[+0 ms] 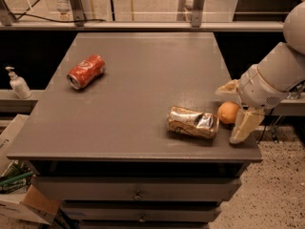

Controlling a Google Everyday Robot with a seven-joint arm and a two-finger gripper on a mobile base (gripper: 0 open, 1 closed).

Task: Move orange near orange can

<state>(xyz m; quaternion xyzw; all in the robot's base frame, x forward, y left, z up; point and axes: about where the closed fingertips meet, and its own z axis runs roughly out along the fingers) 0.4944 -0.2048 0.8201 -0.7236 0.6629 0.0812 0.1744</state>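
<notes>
The orange sits on the grey table near its right front corner. It touches or nearly touches the right end of the dented gold-orange can, which lies on its side. My gripper comes in from the right and is open. One cream finger is behind the orange and the other is in front of it, with a visible gap only on the back finger's side.
A red can lies on its side at the table's left. A soap dispenser stands on a ledge left of the table. The table's right edge is just beside the orange. Drawers are below the tabletop, and boxes are on the floor at lower left.
</notes>
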